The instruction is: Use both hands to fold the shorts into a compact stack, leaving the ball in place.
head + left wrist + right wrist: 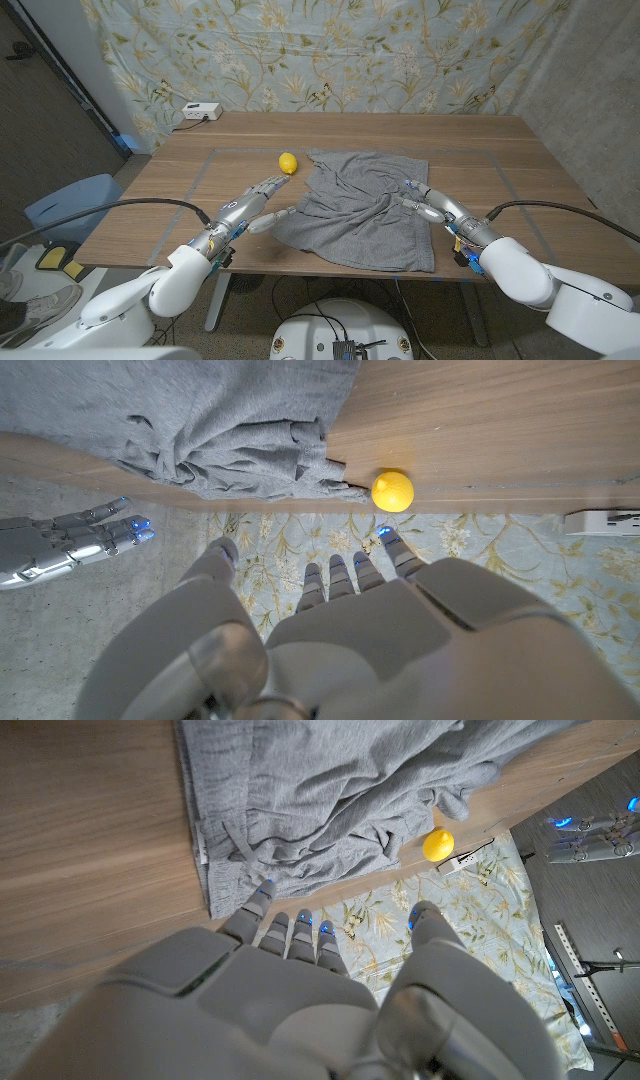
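Two hands flank the grey shorts (362, 208), which lie rumpled at the table's centre, probably so each can take a side for the first fold. At their 9 o'clock, the left hand (252, 200) hovers empty, fingers spread; at 3 o'clock, the right hand (425, 201) reaches over the cloth edge, released too. A yellow ball (288, 161) sits just off the shorts' 10 o'clock corner, untouched. Behind the wooden table (480, 140) hangs a floral curtain (330, 50); a white box (198, 111) rests at the far corner.

Arms: I see glossy white rounded shells with black cables.
Left hand (252, 199): silver-grey metal fingers, blue-lit tips.
Right hand (428, 201): same silver-grey build.
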Available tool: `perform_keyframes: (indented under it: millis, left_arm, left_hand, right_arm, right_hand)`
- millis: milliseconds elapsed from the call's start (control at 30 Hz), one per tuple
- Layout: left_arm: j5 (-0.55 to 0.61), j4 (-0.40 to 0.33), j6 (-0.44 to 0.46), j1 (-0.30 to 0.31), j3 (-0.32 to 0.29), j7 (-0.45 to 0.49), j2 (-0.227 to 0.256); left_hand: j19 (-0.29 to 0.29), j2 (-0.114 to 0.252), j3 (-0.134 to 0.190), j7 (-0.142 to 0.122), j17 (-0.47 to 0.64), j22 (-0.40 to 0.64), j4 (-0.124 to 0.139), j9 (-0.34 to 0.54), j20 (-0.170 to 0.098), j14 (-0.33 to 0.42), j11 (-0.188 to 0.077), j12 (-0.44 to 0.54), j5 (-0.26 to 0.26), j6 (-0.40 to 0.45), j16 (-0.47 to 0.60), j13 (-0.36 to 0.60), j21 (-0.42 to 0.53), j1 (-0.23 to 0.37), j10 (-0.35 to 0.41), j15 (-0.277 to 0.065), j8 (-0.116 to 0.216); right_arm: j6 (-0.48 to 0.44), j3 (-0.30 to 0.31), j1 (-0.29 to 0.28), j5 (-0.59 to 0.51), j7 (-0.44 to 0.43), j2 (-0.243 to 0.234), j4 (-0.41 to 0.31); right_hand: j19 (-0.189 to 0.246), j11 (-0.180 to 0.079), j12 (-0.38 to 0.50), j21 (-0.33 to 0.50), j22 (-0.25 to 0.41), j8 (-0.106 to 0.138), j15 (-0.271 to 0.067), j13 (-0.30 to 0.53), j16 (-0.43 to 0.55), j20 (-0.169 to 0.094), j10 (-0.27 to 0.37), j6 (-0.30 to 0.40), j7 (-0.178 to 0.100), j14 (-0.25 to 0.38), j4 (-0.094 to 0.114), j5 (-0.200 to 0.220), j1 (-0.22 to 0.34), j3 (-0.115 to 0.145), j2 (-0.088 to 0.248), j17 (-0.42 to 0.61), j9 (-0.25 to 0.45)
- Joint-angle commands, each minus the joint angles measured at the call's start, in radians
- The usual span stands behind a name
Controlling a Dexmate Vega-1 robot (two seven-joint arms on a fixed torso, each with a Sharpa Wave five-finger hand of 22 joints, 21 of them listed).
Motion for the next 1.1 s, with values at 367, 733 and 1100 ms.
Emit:
perform_keyframes:
  millis: [367, 733, 1100]
  left_arm:
    - [0.058, -0.010, 0.021, 0.030, -0.003, -0.072, 0.018]
    - [0.142, -0.014, 0.075, -0.035, 0.043, -0.130, 0.065]
    - [0.241, -0.021, 0.152, -0.108, 0.112, -0.179, 0.110]
  left_hand:
    - [0.054, -0.002, 0.002, -0.008, 0.000, 0.004, -0.043, 0.004, -0.018, 0.031, -0.015, 0.003, 0.004, 0.017, 0.004, 0.002, 0.000, 0.045, 0.020, -0.012, 0.000]
    - [0.081, -0.011, 0.009, -0.015, 0.000, 0.002, -0.075, 0.005, -0.029, 0.046, -0.031, 0.003, 0.007, 0.027, 0.004, 0.002, -0.001, 0.082, 0.031, -0.024, 0.004]
    - [0.113, -0.018, 0.027, -0.024, 0.000, 0.001, -0.105, 0.006, -0.042, 0.064, -0.048, 0.001, 0.007, 0.029, 0.001, 0.002, -0.008, 0.159, 0.035, -0.039, 0.007]
  right_arm:
    - [-0.132, -0.097, -0.038, -0.117, -0.006, -0.005, -0.052]
    - [-0.215, -0.172, -0.029, -0.163, -0.037, -0.018, -0.078]
    - [-0.381, -0.311, 0.048, -0.273, -0.019, -0.062, -0.127]
  right_hand:
    - [0.012, -0.001, -0.001, 0.003, 0.004, -0.003, -0.007, 0.003, -0.001, -0.004, 0.008, -0.002, -0.012, 0.010, -0.015, -0.004, 0.028, 0.013, 0.005, 0.001, 0.005]
    - [0.021, -0.009, -0.002, 0.004, 0.004, 0.001, -0.018, 0.002, -0.002, -0.008, 0.016, 0.008, -0.026, 0.023, -0.036, -0.005, 0.055, 0.026, 0.002, -0.002, 0.005]
    - [0.045, -0.025, -0.001, 0.006, 0.003, 0.011, -0.032, 0.002, -0.002, -0.007, 0.037, 0.043, -0.037, 0.048, -0.087, -0.009, 0.124, 0.051, -0.021, -0.003, 0.005]
